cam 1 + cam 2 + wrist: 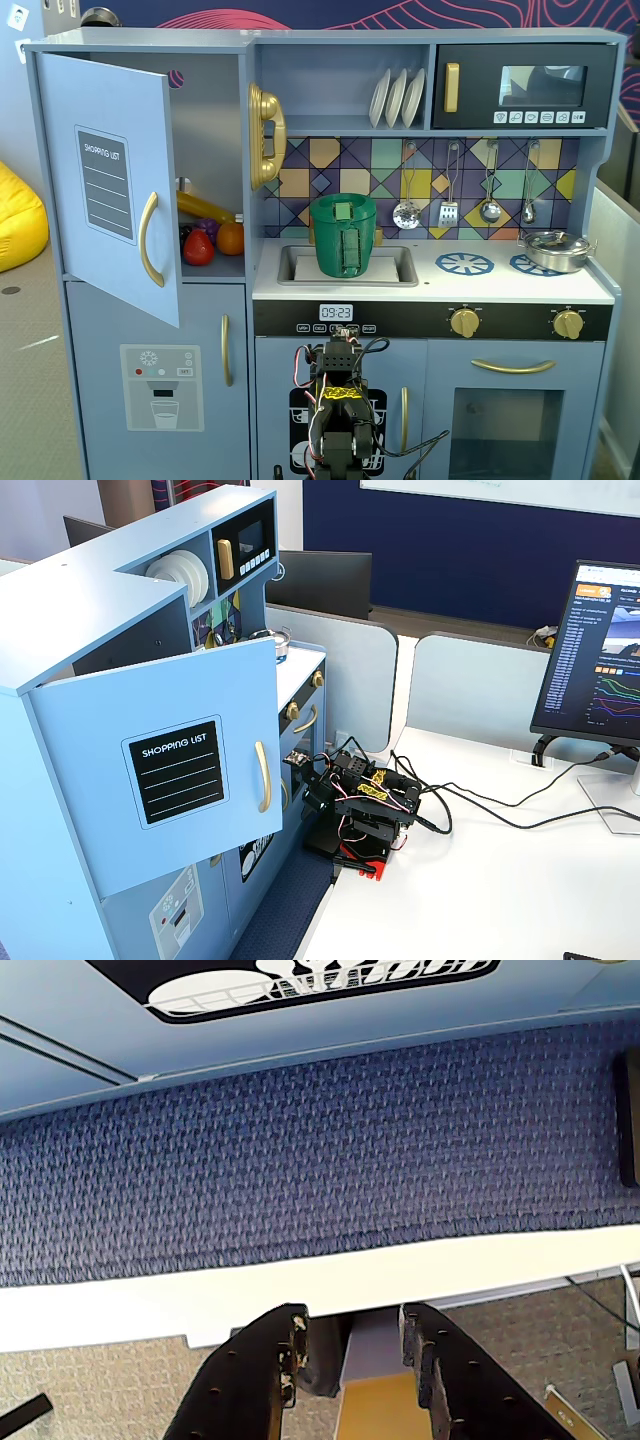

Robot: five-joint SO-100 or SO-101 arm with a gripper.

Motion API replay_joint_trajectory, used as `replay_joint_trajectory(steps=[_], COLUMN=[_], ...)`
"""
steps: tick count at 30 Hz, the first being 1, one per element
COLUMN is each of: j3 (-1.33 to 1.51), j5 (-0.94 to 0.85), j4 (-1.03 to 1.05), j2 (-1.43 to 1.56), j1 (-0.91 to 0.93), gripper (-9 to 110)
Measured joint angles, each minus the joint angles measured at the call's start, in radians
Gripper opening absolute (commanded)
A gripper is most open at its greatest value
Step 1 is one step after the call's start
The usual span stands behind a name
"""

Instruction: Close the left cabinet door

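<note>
Clearly the left cabinet door [108, 185] stands open high on the kitchen's upper left, well above and left of the folded arm, whose empty claw [347, 1355] sits slightly apart, pointing floorward.

In a fixed view, the open door [108, 185] is hinged left of the sink [347, 266]; the arm [338, 410] is positioned below.

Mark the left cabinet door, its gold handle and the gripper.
left cabinet door [110, 120]: a fixed view, bare blue panel.
gold handle [149, 240]: a fixed view, mid-curve.
gripper [350, 1345]: wrist view, midway between fingertips.
</note>
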Motion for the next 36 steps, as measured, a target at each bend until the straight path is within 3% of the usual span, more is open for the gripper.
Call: replay_joint_trajectory(steps=[17, 24, 36], j3=[0.0, -0.026, -0.417], j5=[-0.052, -0.02, -0.025], j4=[0.002, -0.207, -0.454], j2=[0.005, -0.069, -0.201], j1=[-0.048, -0.391, -1.048], gripper=[0, 0, 0])
